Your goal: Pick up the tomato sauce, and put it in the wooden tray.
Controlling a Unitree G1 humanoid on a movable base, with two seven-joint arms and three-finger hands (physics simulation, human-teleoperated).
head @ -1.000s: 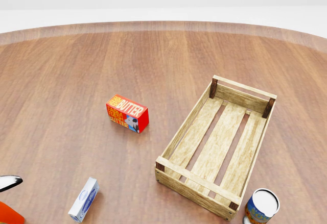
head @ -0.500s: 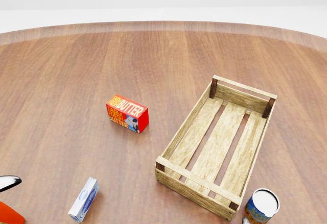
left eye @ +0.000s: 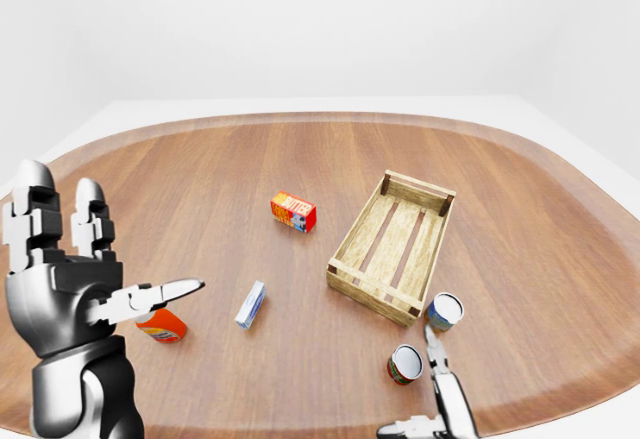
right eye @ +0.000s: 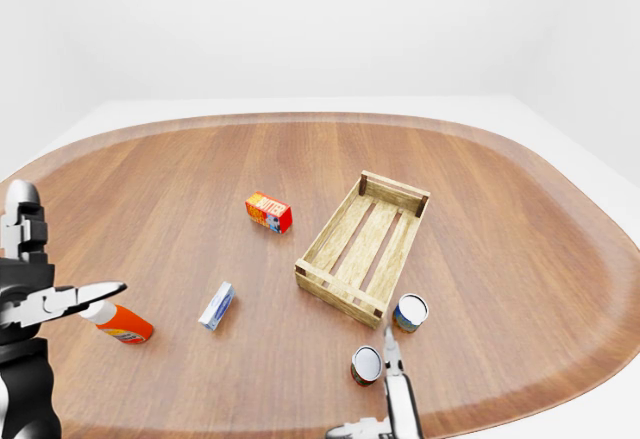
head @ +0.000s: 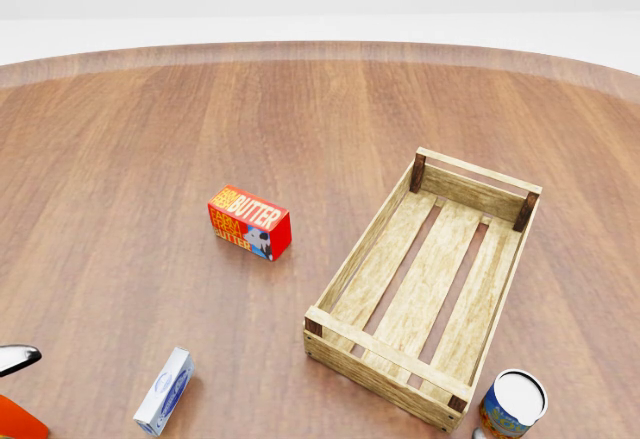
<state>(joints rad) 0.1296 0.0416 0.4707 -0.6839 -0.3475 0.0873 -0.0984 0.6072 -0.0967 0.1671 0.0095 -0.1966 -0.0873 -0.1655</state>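
nothing is done yet; the tomato sauce (right eye: pixel 119 323) lies on the counter (left eye: pixel 300 159), well apart from the empty wooden tray (left eye: pixel 391 244); left robot hand (left eye: pixel 80 279) hovers spread far from it; right robot hand (right eye: pixel 385 399) low, spread

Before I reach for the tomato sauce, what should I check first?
1. Wooden tray upright and empty: ok.
2. Red-labelled can, likely the tomato sauce, standing free: ok, though the label is unreadable.
3. Right hand open beside that can: ok.
4. Fingers around the can: not ok, no grasp yet.
5. Clearance past the blue can by the tray corner: cannot tell.
6. Left hand open, holding nothing: ok.
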